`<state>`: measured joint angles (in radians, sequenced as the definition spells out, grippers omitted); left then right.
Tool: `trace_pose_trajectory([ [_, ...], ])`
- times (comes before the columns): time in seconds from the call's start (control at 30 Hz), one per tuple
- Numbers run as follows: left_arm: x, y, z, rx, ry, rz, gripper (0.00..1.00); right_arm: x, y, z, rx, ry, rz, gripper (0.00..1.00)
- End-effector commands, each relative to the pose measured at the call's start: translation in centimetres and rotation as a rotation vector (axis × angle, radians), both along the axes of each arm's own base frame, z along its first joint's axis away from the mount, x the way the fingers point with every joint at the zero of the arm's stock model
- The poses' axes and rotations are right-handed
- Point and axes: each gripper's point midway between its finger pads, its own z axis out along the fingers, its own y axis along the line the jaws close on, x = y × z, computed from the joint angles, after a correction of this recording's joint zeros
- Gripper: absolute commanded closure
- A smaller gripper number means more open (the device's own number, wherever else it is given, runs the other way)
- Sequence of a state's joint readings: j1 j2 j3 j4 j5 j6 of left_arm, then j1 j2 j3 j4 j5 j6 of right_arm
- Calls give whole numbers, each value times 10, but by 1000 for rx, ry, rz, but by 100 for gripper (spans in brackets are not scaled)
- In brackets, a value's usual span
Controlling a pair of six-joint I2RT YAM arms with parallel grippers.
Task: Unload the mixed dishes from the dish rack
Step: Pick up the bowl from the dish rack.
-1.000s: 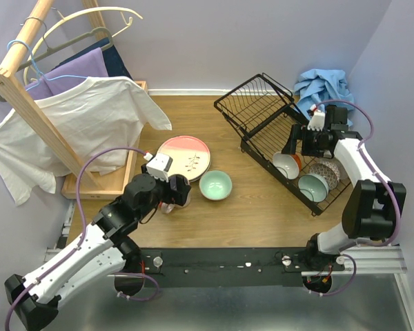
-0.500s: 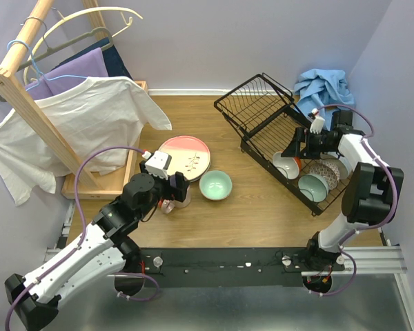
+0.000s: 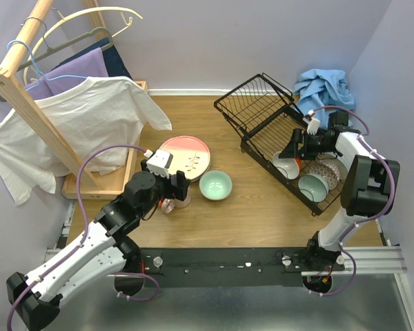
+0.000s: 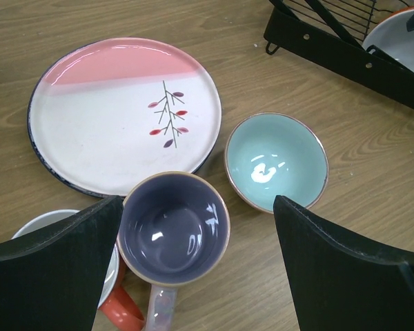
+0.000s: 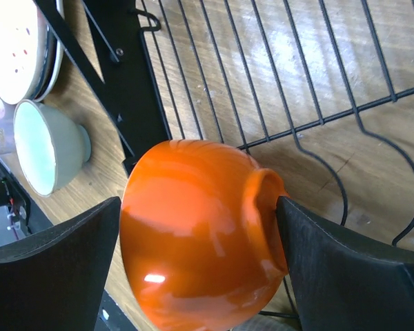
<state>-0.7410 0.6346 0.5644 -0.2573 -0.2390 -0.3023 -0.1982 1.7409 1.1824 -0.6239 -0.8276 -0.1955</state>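
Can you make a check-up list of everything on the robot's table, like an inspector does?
Surface: wooden table, no spills seen.
Job's things: plate, pale-green bowl and purple-inside mug out on the table; orange mug, patterned bowl and second green bowl in the dish rack.
Clutter: blue cloth behind the rack.
Grippers: left gripper open over the purple-inside mug; right gripper open around the orange mug.
Cables: purple cables loop along both arms.
Surroundings: clothes stand with white T-shirt; lilac walls.

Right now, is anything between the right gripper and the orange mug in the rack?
Nothing visible. The orange mug sits directly between the fingers of the right gripper, with only the dish rack wires behind it.
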Motion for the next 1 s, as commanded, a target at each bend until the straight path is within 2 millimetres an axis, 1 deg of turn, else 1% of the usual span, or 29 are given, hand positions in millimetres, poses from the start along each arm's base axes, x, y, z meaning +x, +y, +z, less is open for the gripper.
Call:
trace_pose_trajectory([
  [0.0, 3, -4, 9, -25, -26, -19, 1, 6, 2, 5, 11, -16, 28, 2],
  [0.1, 4, -4, 9, -26, -24, -19, 1, 6, 3, 7, 5, -24, 31, 8],
  [0.13, 3, -5, 8, -27, -22, -26, 1, 6, 3, 9, 2, -31, 32, 11],
  [0.4, 7, -6, 8, -38, -13, -30, 1, 3, 8, 23, -30, -62, 47, 25],
  [0.5, 8, -6, 9, -47, -13, -33, 1, 3, 10, 26, -62, -76, 49, 32],
  [0.53, 8, -6, 7, -47, -9, -32, 1, 2, 10, 26, -70, -75, 49, 38],
  [0.63, 9, -6, 8, -53, -10, -33, 1, 0, 11, 27, -105, -78, 52, 46],
  [0.7, 9, -6, 7, -55, -7, -35, 1, -1, 14, 29, -128, -90, 55, 50],
  [0.73, 10, -6, 8, -58, -7, -33, 1, -1, 14, 31, -134, -93, 54, 54],
  [0.8, 9, -6, 7, -59, -4, -37, 1, 0, 16, 33, -158, -102, 56, 55],
  [0.87, 10, -6, 7, -62, -4, -35, 1, 1, 20, 38, -176, -120, 61, 59],
  [0.93, 10, -6, 7, -62, -4, -36, 1, 3, 20, 40, -214, -134, 56, 61],
  [0.97, 10, -6, 7, -62, -3, -35, 1, 3, 23, 43, -226, -145, 63, 64],
])
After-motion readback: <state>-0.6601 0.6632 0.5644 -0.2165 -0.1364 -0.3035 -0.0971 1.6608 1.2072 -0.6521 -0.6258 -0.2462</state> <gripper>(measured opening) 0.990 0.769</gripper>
